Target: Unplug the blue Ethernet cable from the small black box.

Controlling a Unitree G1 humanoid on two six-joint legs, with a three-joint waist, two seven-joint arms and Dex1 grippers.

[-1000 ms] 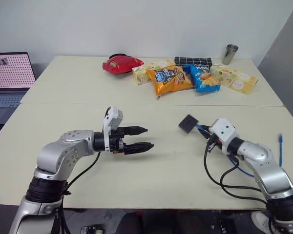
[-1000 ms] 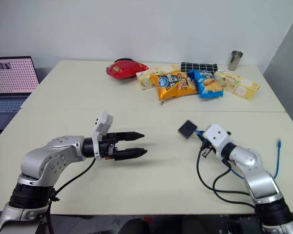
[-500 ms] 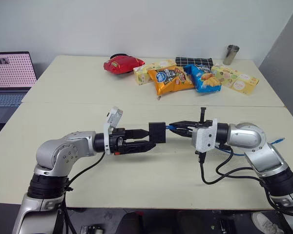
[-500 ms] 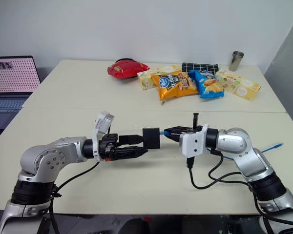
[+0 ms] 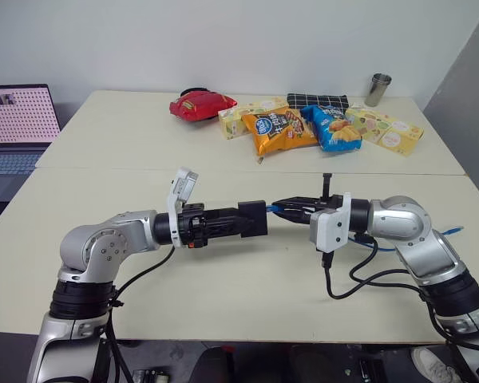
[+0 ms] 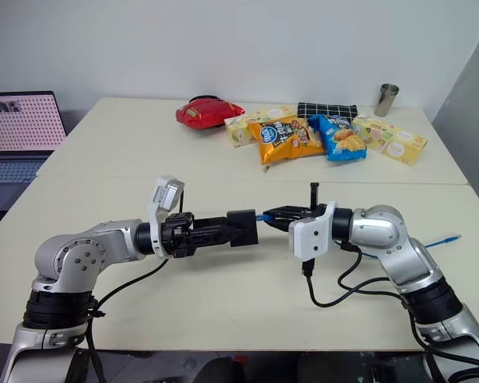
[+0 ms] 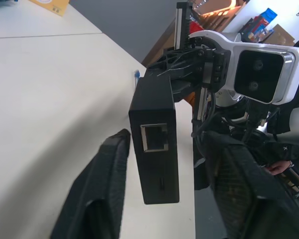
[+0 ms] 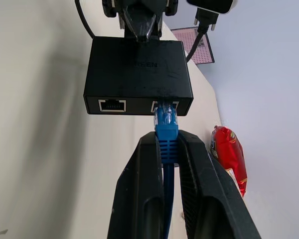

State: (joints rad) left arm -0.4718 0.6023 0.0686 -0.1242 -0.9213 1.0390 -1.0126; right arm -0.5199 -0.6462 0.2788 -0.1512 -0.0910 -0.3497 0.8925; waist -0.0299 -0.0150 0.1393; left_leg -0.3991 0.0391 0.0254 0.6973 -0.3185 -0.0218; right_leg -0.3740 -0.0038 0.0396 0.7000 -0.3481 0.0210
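Looked like an office or lab meeting room. Two plain cream tables point(image 5: 223, 152) pushed together against a bare white wall point(image 5: 223, 40). Open laptop point(image 5: 16, 132) sat at the left edge with a dotted pattern on screen. Snack bags point(image 5: 283, 128), a red packet point(image 5: 199, 104), yellow boxes point(image 5: 387, 129), a checkered pouch point(image 5: 315, 100) and a metal cup point(image 5: 377, 88) were lined up along the far side. No home furniture or kitchen fittings in sight.

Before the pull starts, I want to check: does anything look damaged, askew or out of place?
Nothing stands out. The thin blue Ethernet cable sits straight in the small matte-black box, held above the cream table between the left gripper and right gripper.
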